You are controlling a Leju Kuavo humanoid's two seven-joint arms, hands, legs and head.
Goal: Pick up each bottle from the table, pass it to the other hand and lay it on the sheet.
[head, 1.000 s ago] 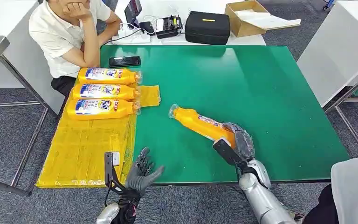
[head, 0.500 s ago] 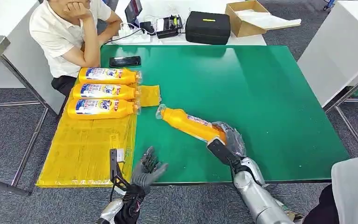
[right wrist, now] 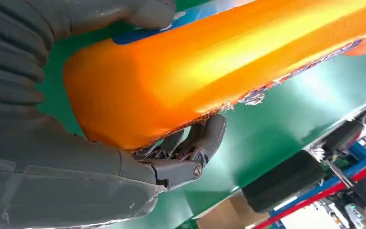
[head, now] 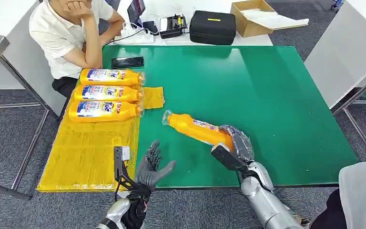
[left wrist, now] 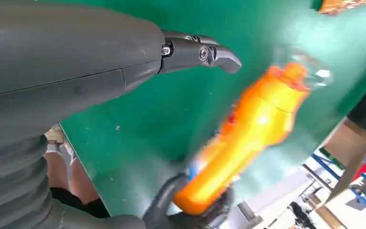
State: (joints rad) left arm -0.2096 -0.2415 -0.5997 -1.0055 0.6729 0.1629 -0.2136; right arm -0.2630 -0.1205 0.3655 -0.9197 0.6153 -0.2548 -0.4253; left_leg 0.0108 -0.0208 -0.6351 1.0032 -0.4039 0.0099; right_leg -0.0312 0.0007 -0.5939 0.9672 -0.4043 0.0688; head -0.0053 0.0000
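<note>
My right hand grips an orange bottle by its base, holding it tilted over the green table with the clear cap pointing left toward the sheet. The right wrist view has the bottle's body wrapped by the fingers. My left hand is open at the table's near edge, fingers spread, a short way left of the bottle. The same bottle appears blurred beyond the left fingers. Three orange bottles lie side by side on the yellow sheet.
A person in a white shirt sits at the far left corner. A black phone lies near them. A black case, a cardboard box and cables stand behind the table. Another person's grey sleeve is at the right.
My right hand has carried the bottle leftward toward my left hand. My left hand has risen and moved slightly right, fingers still spread.
</note>
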